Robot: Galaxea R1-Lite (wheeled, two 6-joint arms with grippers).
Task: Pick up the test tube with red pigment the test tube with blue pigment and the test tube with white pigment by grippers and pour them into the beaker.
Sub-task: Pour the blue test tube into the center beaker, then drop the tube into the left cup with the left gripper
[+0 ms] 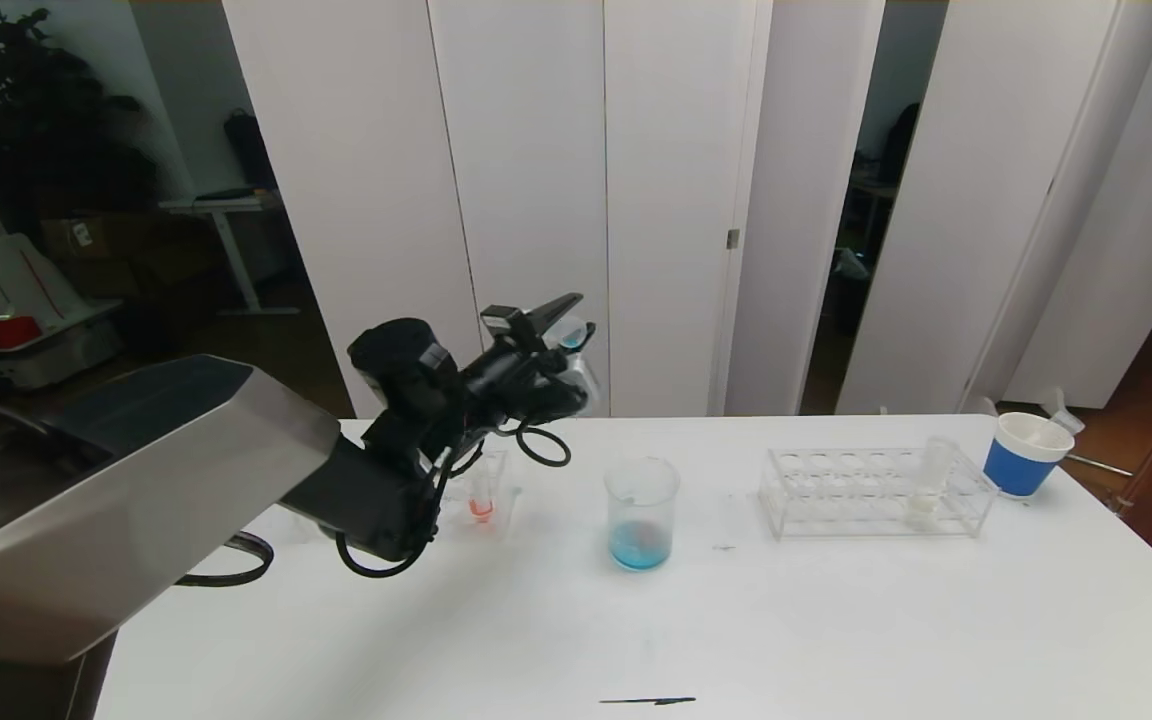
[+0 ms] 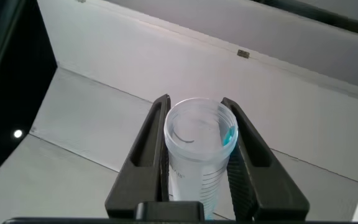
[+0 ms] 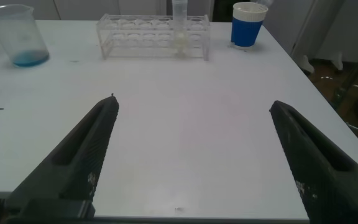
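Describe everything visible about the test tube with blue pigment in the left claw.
The test tube with blue pigment is a clear, plastic-looking tube with printed graduation lines on its wall. It is nearly empty: only a cyan smear clings inside near the open rim. The left claw is shut on it, one finger on each side. In the head view it is held in the air, tilted, left of and above the beaker, which holds blue liquid at its bottom. Nothing else touches the tube.
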